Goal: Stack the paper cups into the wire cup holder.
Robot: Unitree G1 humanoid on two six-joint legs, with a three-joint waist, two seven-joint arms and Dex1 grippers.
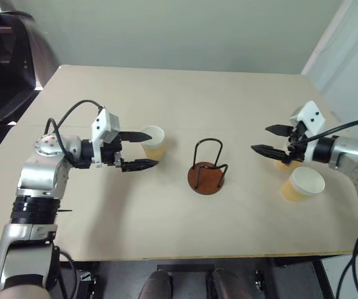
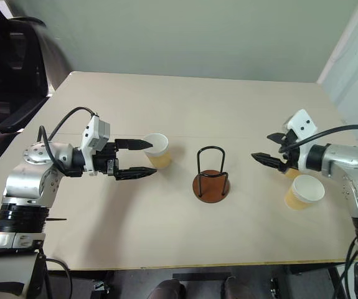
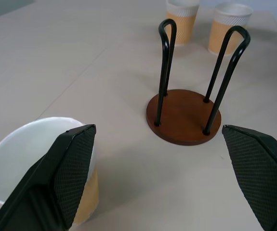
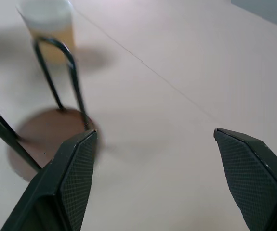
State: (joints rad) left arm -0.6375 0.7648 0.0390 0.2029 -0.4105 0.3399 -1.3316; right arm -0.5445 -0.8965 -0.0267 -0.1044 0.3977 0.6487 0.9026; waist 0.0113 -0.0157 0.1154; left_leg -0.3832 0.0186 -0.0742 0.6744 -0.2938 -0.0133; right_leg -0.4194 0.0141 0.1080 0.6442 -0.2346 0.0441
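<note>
One paper cup stands upright left of the wire cup holder, which stands at the table's middle holding nothing. My left gripper is open and points at the holder. That cup sits against the gripper's far finger, mostly outside the gap. Two more paper cups stand at the right: one near the front, one partly hidden behind my right gripper. The right gripper is open, holds nothing, and hovers above the table pointing toward the holder.
The beige table has bare room behind and in front of the holder. A dark chair stands off the table's far left corner. The right cups are close to the table's right edge.
</note>
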